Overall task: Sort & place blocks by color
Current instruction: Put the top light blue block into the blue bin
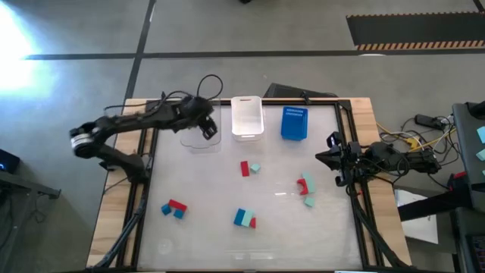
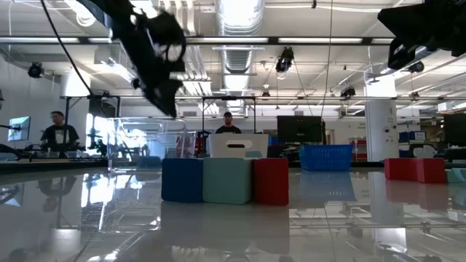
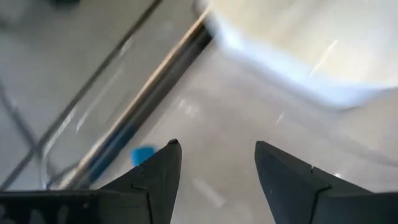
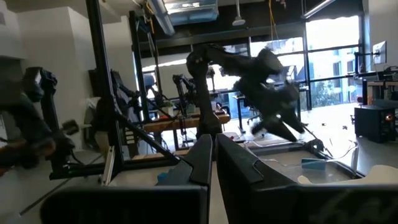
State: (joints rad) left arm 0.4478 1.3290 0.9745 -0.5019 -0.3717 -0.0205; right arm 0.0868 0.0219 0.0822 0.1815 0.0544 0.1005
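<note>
Small red, blue and mint-teal blocks lie on the table in four clusters: a red and teal pair, a red and teal group, a blue and red group, and a blue, teal and red row that stands close in the low view. My left gripper hangs open over the clear bin. One blue block lies on that bin's floor, seen in the left wrist view below my left gripper. My right gripper waits shut at the table's right edge.
A white bin and a blue basket bin stand in a row with the clear bin along the far side. A black frame borders the table. People sit and stand in the room beyond.
</note>
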